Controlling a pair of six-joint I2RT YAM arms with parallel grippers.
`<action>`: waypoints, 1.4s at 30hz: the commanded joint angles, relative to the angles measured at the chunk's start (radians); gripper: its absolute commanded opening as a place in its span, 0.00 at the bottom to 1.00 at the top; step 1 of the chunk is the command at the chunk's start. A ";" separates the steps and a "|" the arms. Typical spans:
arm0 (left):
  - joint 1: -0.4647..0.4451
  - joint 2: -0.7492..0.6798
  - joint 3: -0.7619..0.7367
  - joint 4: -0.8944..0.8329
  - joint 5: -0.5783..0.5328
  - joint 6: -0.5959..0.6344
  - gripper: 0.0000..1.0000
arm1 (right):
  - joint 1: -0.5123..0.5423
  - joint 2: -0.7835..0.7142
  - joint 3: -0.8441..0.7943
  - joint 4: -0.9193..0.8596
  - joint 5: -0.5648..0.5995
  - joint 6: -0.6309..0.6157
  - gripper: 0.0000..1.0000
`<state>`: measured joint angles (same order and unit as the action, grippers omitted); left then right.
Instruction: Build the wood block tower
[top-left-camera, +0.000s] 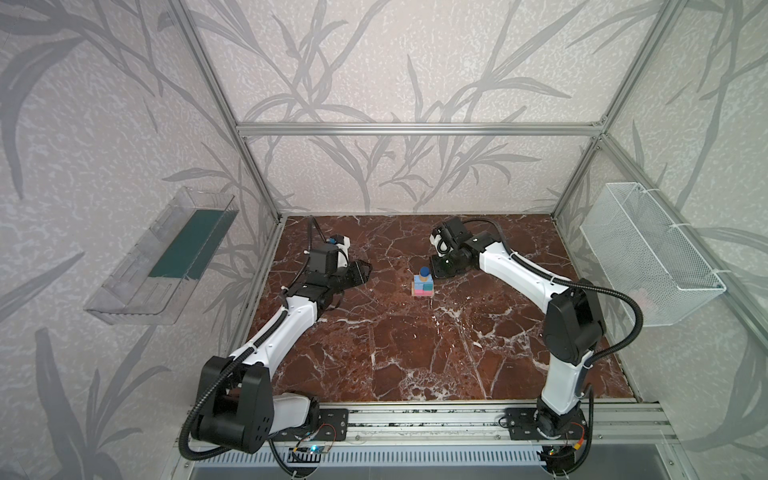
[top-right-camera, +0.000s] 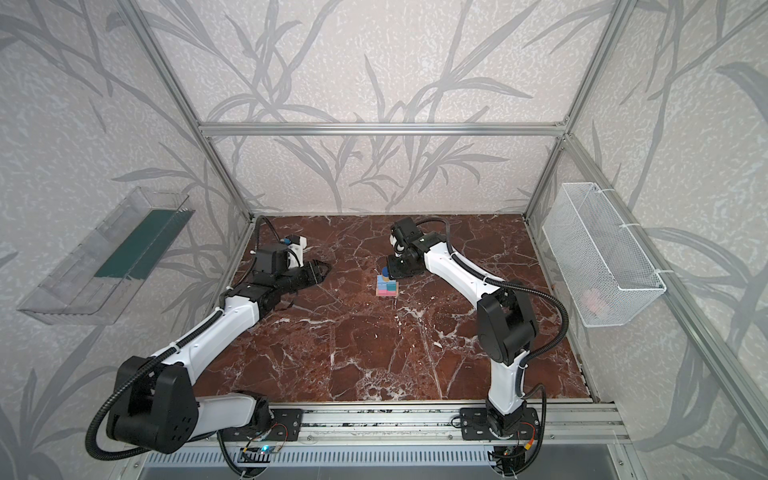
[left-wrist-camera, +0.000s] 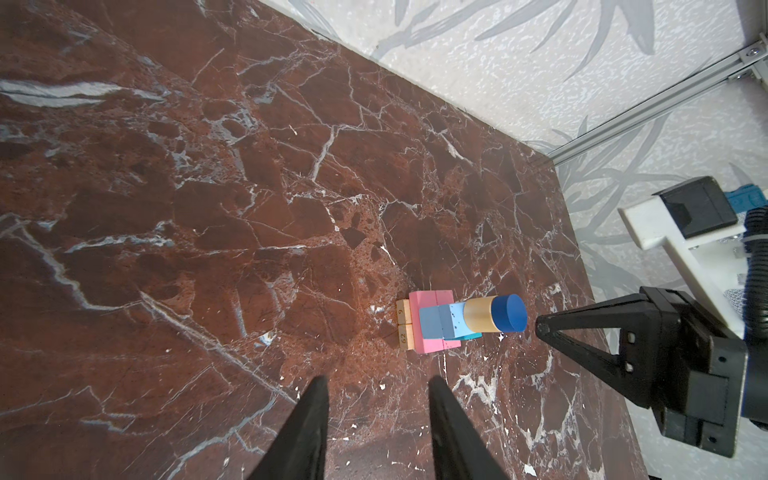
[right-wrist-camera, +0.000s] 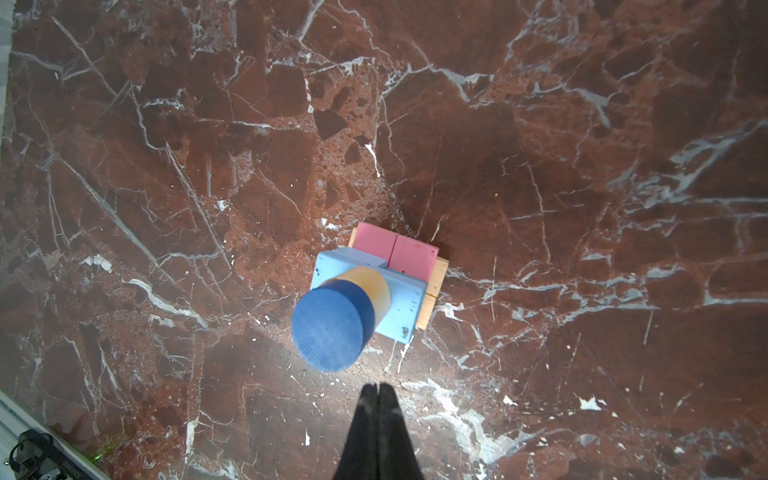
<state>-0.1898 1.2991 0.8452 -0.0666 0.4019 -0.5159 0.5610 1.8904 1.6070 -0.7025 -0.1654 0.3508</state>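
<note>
Tower (top-left-camera: 423, 284) is standing toward counter's (top-left-camera: 415, 353) far edge; right hand (right-wrist-camera: 379, 386) is hovering beside it, pinched closed; left hand (left-wrist-camera: 376, 380) narrowly parted, empty

2 tan bars (left-wrist-camera: 404, 325), 2 pink bars (left-wrist-camera: 430, 300), 2 light blue blocks (left-wrist-camera: 455, 322), teal cube (left-wrist-camera: 472, 336), tan cylinder (left-wrist-camera: 478, 313), dark blue cylinder (left-wrist-camera: 509, 312); red-brown marble table (left-wrist-camera: 208, 208), white veins.

- In both top views the tower (top-left-camera: 423, 286), near the middle of the surface (top-left-camera: 415, 353), is too small to tell its lowest blocks apart.
- In the left wrist view the teal cube (left-wrist-camera: 471, 336) shows only as a sliver behind a light blue block (left-wrist-camera: 455, 322); in the right wrist view it is wholly hidden.
- The dark blue cylinder (right-wrist-camera: 328, 326) covers part of the tan cylinder (right-wrist-camera: 374, 286).
- Picture edges cut off the left gripper (left-wrist-camera: 377, 380) and the right gripper (right-wrist-camera: 379, 386).
- A pinkish thing (top-right-camera: 594, 300) in the wire basket (top-right-camera: 582, 232) is blurred behind the mesh.
</note>
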 joint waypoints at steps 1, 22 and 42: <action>-0.002 0.002 0.032 0.004 0.009 0.010 0.39 | -0.002 -0.015 0.002 0.013 -0.017 0.013 0.00; -0.002 0.001 0.036 -0.004 0.003 0.016 0.39 | -0.002 0.004 0.002 0.008 -0.029 0.024 0.00; -0.002 0.002 0.034 -0.007 0.005 0.016 0.39 | -0.002 0.028 0.016 0.008 -0.037 0.025 0.00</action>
<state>-0.1898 1.2991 0.8497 -0.0681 0.4023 -0.5144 0.5610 1.8980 1.6070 -0.6991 -0.1925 0.3714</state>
